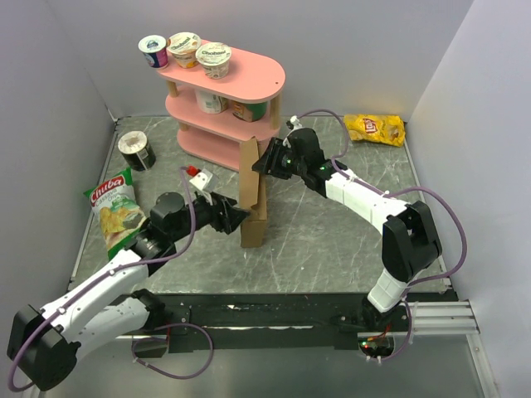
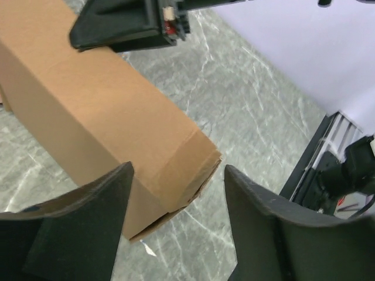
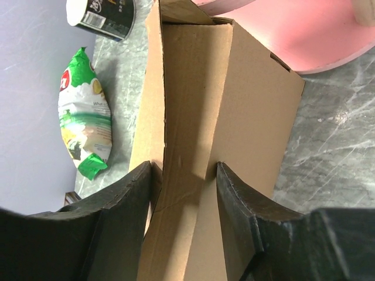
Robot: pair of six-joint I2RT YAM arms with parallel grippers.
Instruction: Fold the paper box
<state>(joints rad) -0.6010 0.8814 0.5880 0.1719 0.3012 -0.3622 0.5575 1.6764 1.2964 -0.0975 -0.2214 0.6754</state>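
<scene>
The paper box (image 1: 251, 199) is a brown cardboard piece folded into a long narrow shape, held up off the table. My right gripper (image 1: 264, 162) holds it near the top. In the right wrist view both fingers of that gripper (image 3: 184, 175) press the cardboard (image 3: 199, 105) from either side. My left gripper (image 1: 238, 219) sits against the box's left face. In the left wrist view this gripper (image 2: 176, 199) is open around a corner of the box (image 2: 99, 111), its right finger (image 2: 263, 216) clear of the cardboard.
A pink three-tier shelf (image 1: 249, 79) with yogurt cups stands just behind the box. A green chips bag (image 1: 116, 207) and a dark can (image 1: 137, 151) lie at the left. A yellow chips bag (image 1: 375, 128) is at the back right. A small red-and-white item (image 1: 197, 175) is mounted on the left arm.
</scene>
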